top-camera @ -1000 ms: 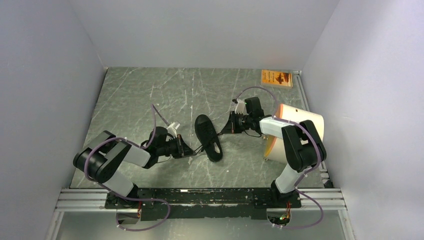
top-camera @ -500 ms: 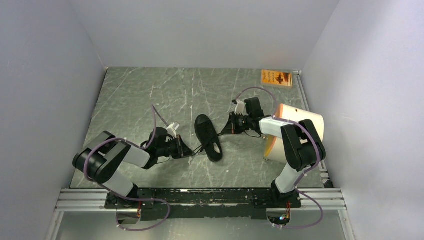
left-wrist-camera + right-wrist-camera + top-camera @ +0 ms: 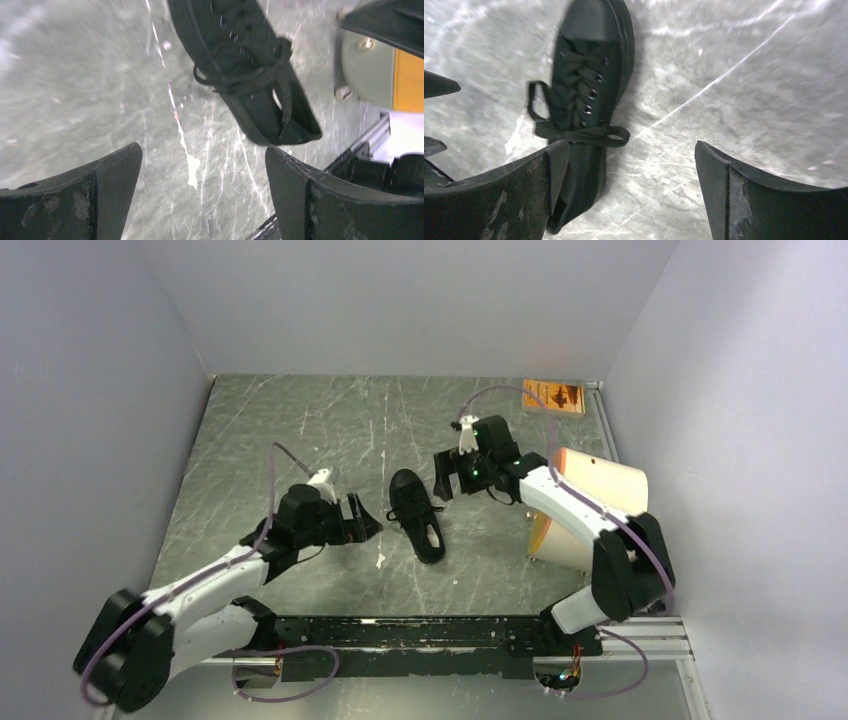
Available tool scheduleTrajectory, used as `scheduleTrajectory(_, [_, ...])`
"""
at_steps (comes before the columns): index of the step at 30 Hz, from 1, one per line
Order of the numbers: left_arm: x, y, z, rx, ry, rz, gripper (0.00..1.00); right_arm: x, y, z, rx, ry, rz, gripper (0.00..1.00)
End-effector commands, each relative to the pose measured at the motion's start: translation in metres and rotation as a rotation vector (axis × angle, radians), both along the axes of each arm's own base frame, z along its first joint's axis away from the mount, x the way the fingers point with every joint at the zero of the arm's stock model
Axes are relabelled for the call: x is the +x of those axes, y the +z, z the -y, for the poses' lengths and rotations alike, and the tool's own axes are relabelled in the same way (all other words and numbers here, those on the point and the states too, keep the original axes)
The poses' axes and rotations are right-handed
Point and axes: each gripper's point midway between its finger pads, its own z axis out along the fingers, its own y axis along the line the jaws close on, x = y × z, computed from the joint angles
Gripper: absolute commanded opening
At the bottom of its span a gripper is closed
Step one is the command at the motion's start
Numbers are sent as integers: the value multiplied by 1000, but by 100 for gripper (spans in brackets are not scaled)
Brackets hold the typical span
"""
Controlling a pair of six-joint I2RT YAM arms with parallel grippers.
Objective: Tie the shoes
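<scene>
Black slim shoe (image 3: 417, 515) lies on veined stone table (image 3: 300, 430).

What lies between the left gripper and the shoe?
Only bare table, with a white scratch, separates the left gripper from the shoe, as the left wrist view shows.

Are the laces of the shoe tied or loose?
Tied, it seems: the laces form a bow across the shoe, with one loop at each side.
</scene>
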Motion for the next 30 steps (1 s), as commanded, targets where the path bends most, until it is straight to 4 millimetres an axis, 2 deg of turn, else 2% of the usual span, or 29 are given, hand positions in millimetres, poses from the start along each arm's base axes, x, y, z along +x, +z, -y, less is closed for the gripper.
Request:
scheduleTrajectory(1, [9,36,-50,179,190,60,97,-2,72,7,-43,14,149,100])
scheduleTrajectory(3, [15,79,-59,152,247,144,97,-10,114,-5,39,55,218,100])
scheduleTrajectory(4, [17,102,-63,139,272,186,97,-12,139,-3,86,7,250,100])
scheduleTrajectory(6, [20,160,-71,103,311,293,97,-16,171,11,127,-138,237,100])
scheduleTrajectory(7, [20,188,-74,92,320,348,97,-23,185,12,146,-138,236,100])
scheduleTrajectory(8, [20,227,-78,71,329,419,97,-30,202,12,166,-114,257,100])
scheduleTrajectory(9, [21,248,-83,95,331,463,97,-36,224,14,185,-95,300,100])
scheduleTrajectory(12, [17,311,-93,146,312,576,97,-46,277,41,249,-218,441,100])
scheduleTrajectory(14, [13,349,-100,176,302,642,97,-54,313,70,290,-359,546,100])
scheduleTrajectory(16, [8,382,-107,194,306,704,97,-63,338,93,290,-434,609,100])
scheduleTrajectory(19, [-3,426,-121,181,341,798,97,-70,364,122,258,-548,673,100])
scheduleTrajectory(22, [-11,451,-131,159,377,865,97,-69,375,134,218,-594,696,100])
scheduleTrajectory(25, [-19,463,-140,144,408,900,97,-68,378,133,210,-582,692,100])
scheduleTrajectory(30, [-24,468,-147,134,434,908,97,-60,370,130,183,-589,672,100])
